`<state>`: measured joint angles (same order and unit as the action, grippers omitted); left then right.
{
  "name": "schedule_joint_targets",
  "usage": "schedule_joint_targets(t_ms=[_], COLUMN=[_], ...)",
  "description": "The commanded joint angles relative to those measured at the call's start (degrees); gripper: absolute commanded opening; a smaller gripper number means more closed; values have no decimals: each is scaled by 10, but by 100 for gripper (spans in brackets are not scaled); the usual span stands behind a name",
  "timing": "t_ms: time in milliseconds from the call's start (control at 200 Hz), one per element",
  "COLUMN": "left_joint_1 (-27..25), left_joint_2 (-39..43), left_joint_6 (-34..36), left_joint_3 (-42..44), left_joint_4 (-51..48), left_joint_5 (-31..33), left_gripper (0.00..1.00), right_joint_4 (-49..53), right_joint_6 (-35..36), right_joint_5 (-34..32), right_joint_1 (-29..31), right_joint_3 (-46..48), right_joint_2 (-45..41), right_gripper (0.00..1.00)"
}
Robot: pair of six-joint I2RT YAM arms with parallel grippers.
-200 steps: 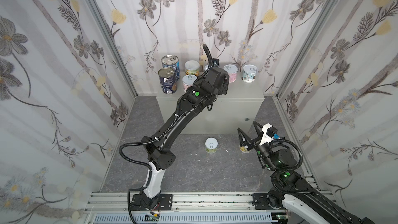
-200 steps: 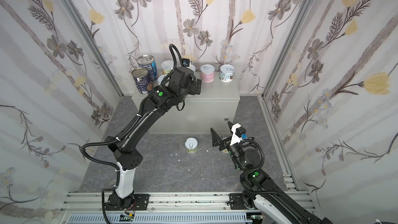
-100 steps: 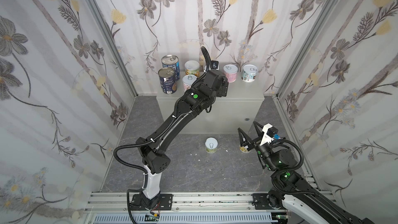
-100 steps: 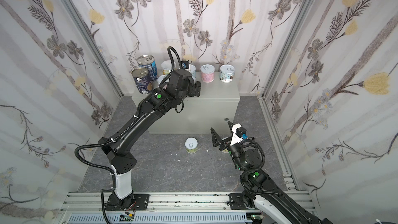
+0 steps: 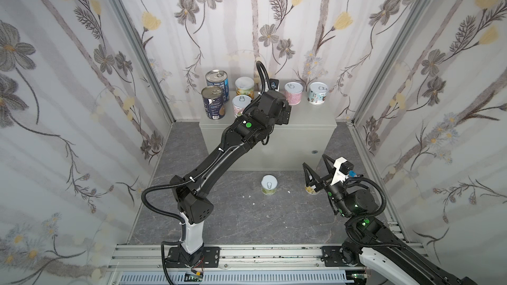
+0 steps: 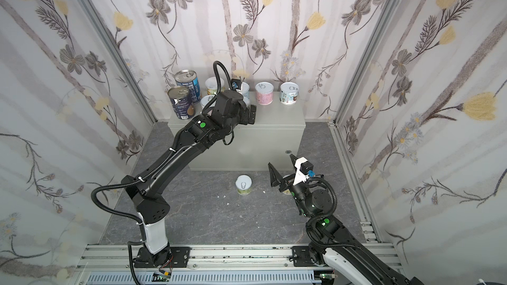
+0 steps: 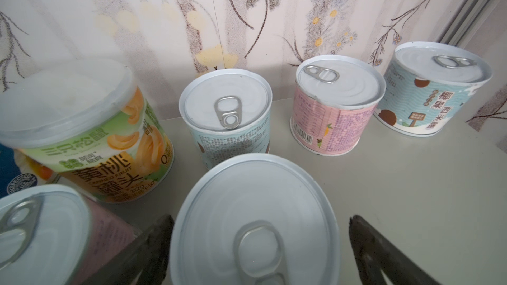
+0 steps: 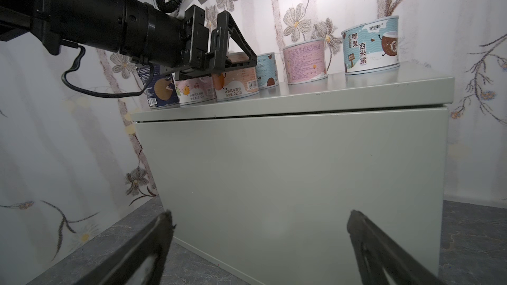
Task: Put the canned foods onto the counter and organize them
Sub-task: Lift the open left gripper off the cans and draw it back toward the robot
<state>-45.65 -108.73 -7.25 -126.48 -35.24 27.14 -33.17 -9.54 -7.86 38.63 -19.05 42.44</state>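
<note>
My left arm has eased back a little over the last second, the elbow sinking toward the rail. My left gripper has kept its fingers spread wide throughout. That tells me the white-lidded can between them is let go. It stands upright on the counter in the front row. One finger is clearly off it and the other is just beside it; whether that one touches, I cannot tell. The right wrist view shows it with a peach label, sitting flat on the top.

So I judge this placement done. On the counter I also see the two tall dark-blue cans at the left end. Along the wall stand the yellow-peach can, a light-blue can, the pink can and the coconut can. A mauve-sided can sits beside the fresh one.

My right gripper has not moved. Its fingers are wide apart and empty, hovering above a pale can on the floor that they mostly hide. The green-labelled can stands near that one, not touching it. Those two are what is left. My left must lift clear without nudging the neighbours.
</note>
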Motion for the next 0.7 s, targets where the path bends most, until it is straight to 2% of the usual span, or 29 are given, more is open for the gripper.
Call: schedule_joint_targets(t_ms=[0, 135, 695], left_joint_1=[1, 1, 1], left_joint_2=[-5, -15, -17], left_joint_6=[2, 2, 9], left_joint_3=[-9, -27, -30], left_joint_4=[18, 1, -4], left_joint_5=[27, 61, 63], left_gripper=[99, 95, 86], right_joint_4=[-8, -8, -8], right_joint_6=[-3, -3, -4], right_joint_5=[5, 5, 5], right_joint_1=[0, 0, 0], right_joint_3=[-2, -2, -2], right_joint_2=[2, 1, 2], right_gripper=[100, 100, 100])
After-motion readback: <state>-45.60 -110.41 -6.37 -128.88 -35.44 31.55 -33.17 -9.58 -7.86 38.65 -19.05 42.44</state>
